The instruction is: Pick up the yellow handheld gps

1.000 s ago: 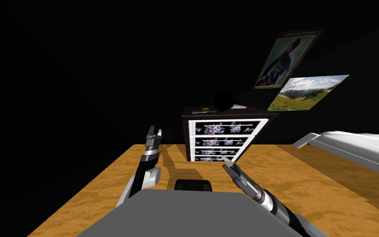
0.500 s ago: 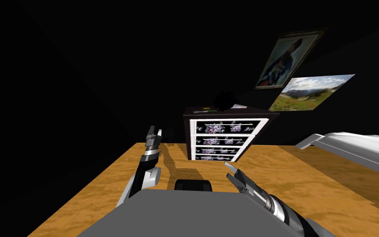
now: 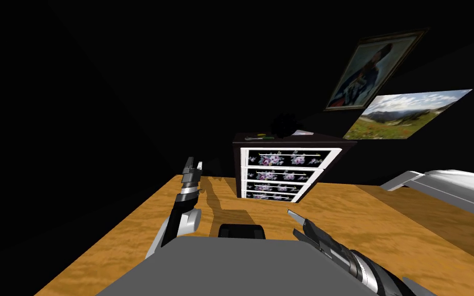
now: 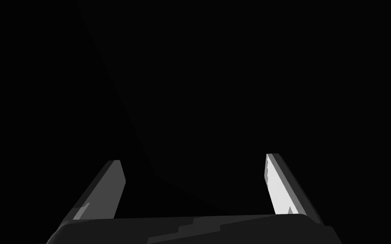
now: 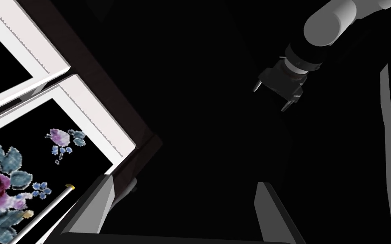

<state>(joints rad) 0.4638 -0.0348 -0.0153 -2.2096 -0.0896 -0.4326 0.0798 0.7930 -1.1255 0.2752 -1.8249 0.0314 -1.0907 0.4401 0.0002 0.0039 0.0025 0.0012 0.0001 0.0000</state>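
Yellow gps: a small speck on the dresser top, toward its left end, too small to read detail. Dresser stands ahead across the orange floor. Left gripper is raised, fingers spread, empty. Right gripper is low, fingers spread, empty, aimed at the floral drawer fronts, well apart from the gps.

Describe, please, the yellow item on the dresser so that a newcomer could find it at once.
Find the dark dresser with floral drawer fronts. On its top, towards the left end, lies a small yellow item. It alone is yellow there: a green bit lies beside it, a black bushy shape further right.
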